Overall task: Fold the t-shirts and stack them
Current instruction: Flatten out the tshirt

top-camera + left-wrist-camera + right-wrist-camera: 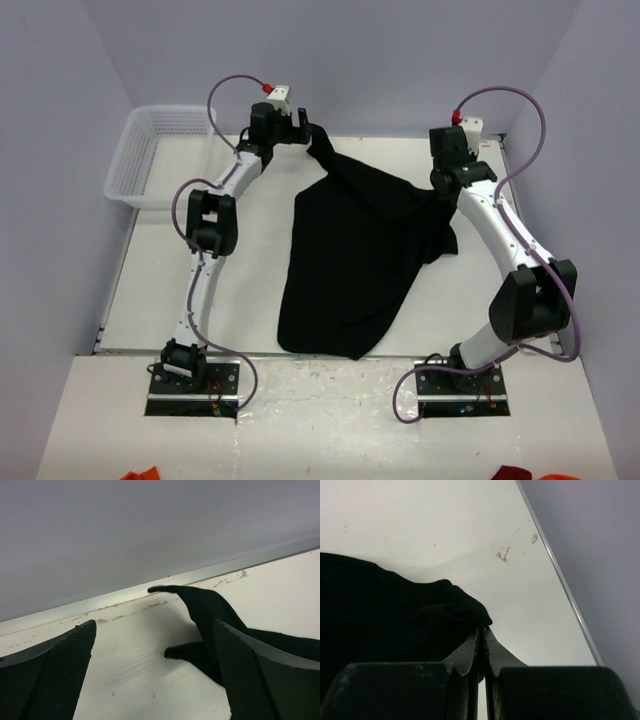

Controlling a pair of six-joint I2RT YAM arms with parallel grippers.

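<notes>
Now: t-shirt (350, 260), axis 12-to-6 o'clock; left gripper (303, 122) spread wide, corner beside at 4 o'clock; right gripper (482, 630) clamps edge.

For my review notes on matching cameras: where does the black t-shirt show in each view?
Top external: t-shirt spread over the middle of the white table.
Left wrist: one raised corner, centre-right of frame.
Right wrist: fills the left half, pinched by the shut right gripper.
Shared landmark: that table's white top, under the cloth in all three.
</notes>
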